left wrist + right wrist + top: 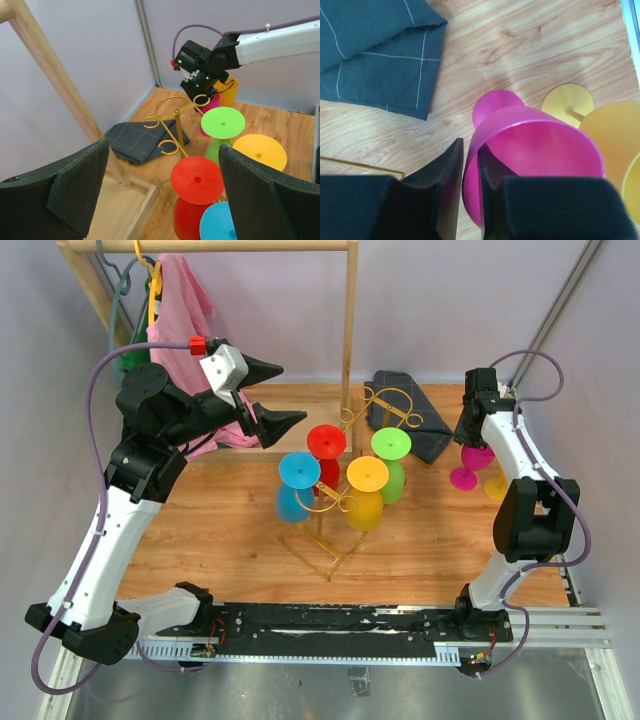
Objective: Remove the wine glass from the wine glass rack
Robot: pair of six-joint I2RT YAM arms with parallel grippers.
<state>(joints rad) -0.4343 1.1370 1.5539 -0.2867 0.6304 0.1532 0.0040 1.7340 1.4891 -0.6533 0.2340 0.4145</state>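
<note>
Magenta wine glass [535, 145]: glossy bowl, round foot, upright on table [530, 45], apart from gold wire rack [175, 127] | touching orange glass [615, 145] | right fingers [447, 175] straddle its rim, nearly together, pinch cannot be told | left fingers [75, 185] spread wide.

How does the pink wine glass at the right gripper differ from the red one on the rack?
The pink wine glass stands base-down on the table, bowl open upward; the red wine glass hangs upside down on the wine glass rack, foot up. The right gripper straddles the pink one's rim; nothing touches the red one. Both are opaque, of similar shape.
</note>
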